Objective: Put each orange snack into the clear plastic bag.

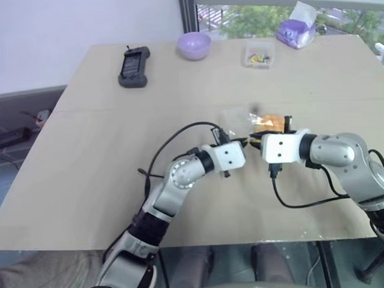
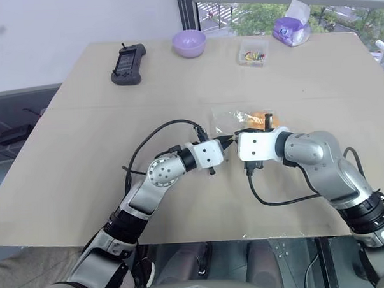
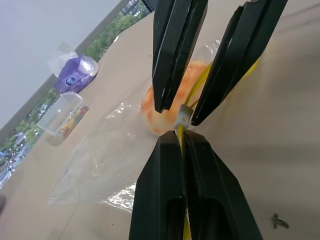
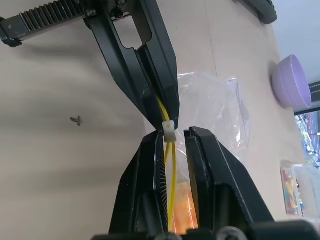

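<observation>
Left gripper (image 3: 182, 142): closed tight on the yellow strip of the clear plastic bag, fingers pressed together over it; pointed across toward the right, just above the table near its middle.
Right gripper (image 4: 175, 137): fingers set narrowly apart on either side of the same yellow strip and the small white slider on it; whether the strip is actually pinched cannot be told. It meets the left gripper tip to tip.
Table (image 1: 84, 155): wide, pale beige top, on which everything stands.
Clear plastic bag (image 3: 100, 165): crinkly and transparent, held up by its yellow edge between the two grippers, the rest trailing on the table on the far side of them.
Orange snack (image 3: 155, 112): round, orange-yellow, seen through the film inside the bag, just beyond the fingertips; its top pattern cannot be made out.
Black handheld device (image 1: 134, 67): lying flat at the far left of the table.
Purple bowl (image 1: 194, 45): at the far edge, right of the device.
Purple tissue pack (image 1: 293, 32): at the far right, by the window.
Small clear box (image 1: 259, 54): holding colourful bits, between bowl and tissue pack, well apart from the bag.
</observation>
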Motion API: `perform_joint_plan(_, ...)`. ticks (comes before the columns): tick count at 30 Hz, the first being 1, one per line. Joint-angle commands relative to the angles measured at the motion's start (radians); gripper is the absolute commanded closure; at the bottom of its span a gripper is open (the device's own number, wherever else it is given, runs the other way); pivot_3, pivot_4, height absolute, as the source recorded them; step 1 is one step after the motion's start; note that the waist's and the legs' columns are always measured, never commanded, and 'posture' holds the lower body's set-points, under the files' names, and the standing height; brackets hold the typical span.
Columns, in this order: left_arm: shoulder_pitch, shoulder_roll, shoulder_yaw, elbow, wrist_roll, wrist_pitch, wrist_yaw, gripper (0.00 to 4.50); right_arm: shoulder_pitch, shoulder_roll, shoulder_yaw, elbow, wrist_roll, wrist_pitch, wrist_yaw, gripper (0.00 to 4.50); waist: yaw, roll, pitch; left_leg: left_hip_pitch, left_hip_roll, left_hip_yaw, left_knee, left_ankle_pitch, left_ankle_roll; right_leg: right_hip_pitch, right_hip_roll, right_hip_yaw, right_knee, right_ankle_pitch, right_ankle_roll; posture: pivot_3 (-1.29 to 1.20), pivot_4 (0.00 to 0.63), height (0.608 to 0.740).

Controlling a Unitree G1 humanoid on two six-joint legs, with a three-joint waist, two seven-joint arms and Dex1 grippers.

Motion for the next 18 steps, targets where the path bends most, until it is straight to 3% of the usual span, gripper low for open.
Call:
perform_joint_plan(1, 0.000, -0.003, -0.003, -0.051, -0.011, -0.020, -0.003, 4.50, -0.012, 0.003, -0.019, -0.022, -0.004, -0.015, 0.000, 3.74, 0.000, 0.000, 0.000, 0.000, 0.000, 0.000, 0.000, 0.000, 0.000, 0.000, 0.000, 0.000, 0.000, 0.000, 0.000, 0.00, 0.150, 0.740)
perform_joint_plan(18, 0.002, -0.008, -0.005, -0.050, -0.012, -0.026, -0.007, 4.50, -0.003, 0.001, -0.018, -0.023, -0.005, -0.006, 0.015, 3.74, 0.000, 0.000, 0.000, 0.000, 0.000, 0.000, 0.000, 0.000, 0.000, 0.000, 0.000, 0.000, 0.000, 0.000, 0.000, 0.00, 0.150, 0.740)
